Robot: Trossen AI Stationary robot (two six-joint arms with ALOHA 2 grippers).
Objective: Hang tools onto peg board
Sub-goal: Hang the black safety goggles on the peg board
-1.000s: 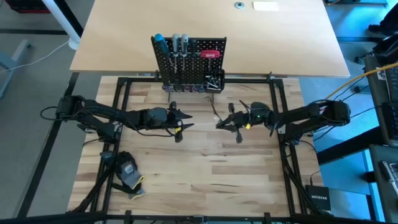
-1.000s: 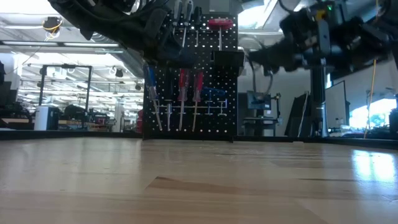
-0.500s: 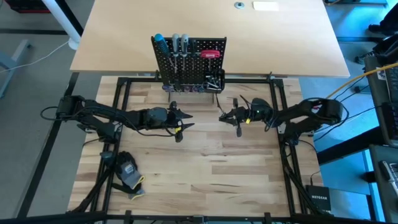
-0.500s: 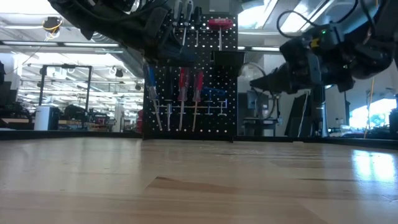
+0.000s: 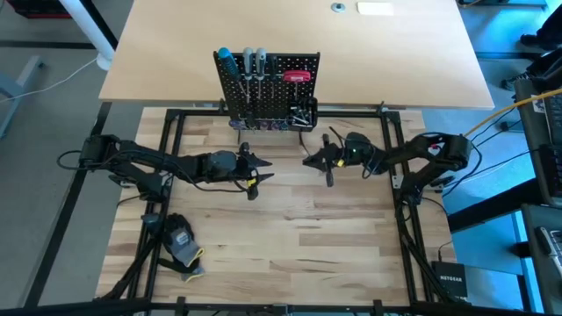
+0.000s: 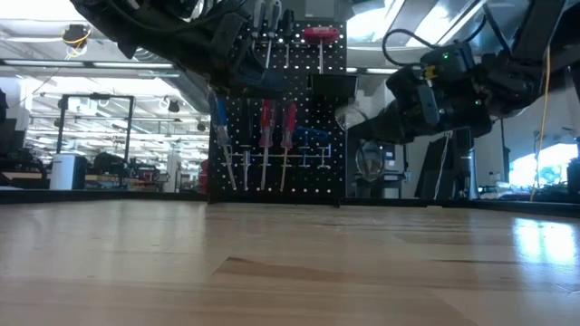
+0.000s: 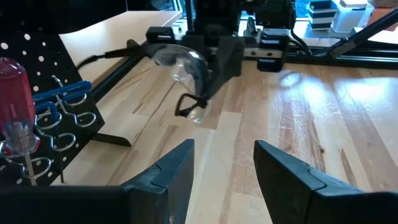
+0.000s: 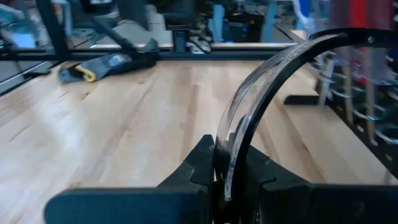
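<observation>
While the right claw (image 5: 318, 161) is pinching a pair of clear safety glasses (image 7: 186, 68) by the lens edge, it is hovering above the wooden tabletop (image 5: 281, 237), just in front of the peg board (image 5: 268, 88) and near its right end. Fingers are clamping tight on the curved clear lens in the right wrist view (image 8: 261, 106). Left claw (image 5: 255, 171) is hanging over the tabletop in front of the board's left half, fingers (image 7: 177, 171) standing apart, gripping nothing. Peg board is standing upright at the far edge of the wood, carrying the tools: a blue-handled screwdriver (image 5: 225, 60), two grey-handled ones (image 5: 255, 61), a red-handled tool (image 5: 297, 75); low view is showing red-handled drivers (image 6: 276, 122) hanging mid-panel. Black-and-yellow glove (image 5: 182, 241) is lying near the front left, well apart from both claws.
</observation>
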